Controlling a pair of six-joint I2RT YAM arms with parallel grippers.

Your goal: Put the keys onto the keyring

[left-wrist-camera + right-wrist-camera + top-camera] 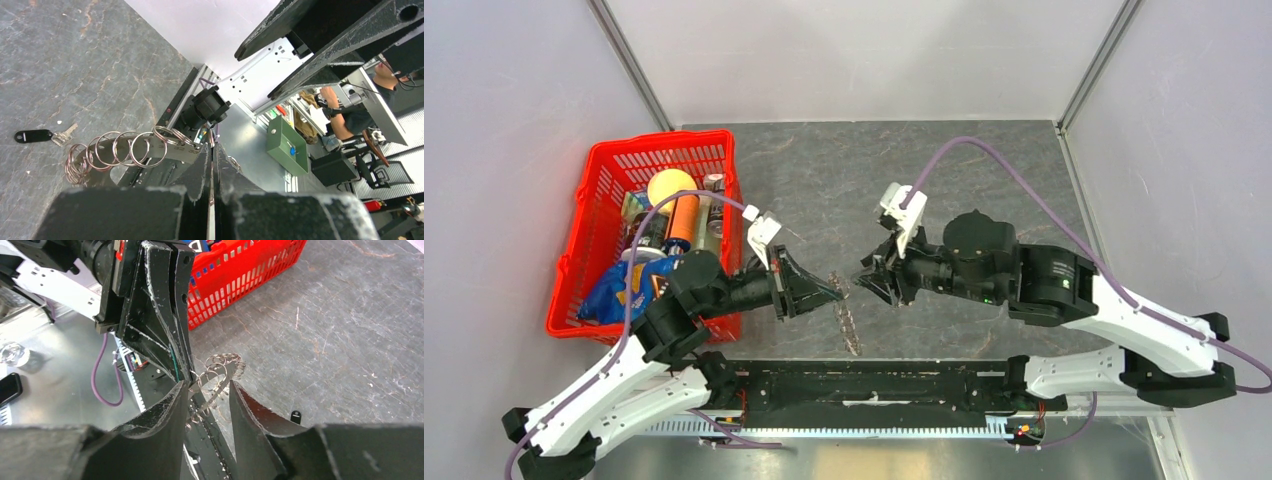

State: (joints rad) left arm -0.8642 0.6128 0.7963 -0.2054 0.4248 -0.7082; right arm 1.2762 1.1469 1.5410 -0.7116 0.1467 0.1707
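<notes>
had my left gripper (211, 154) clamped on the chain of silver wire keyrings (116, 150), right gripper (207, 386) partly open just short of those rings, small black-headed key (33, 135) lay on the grey stone table (75, 60), clear of both grippers

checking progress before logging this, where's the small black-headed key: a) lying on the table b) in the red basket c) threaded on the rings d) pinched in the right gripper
a: the left wrist view shows the key lying flat on the table, apart from the keyring clamped in the left gripper.
</notes>
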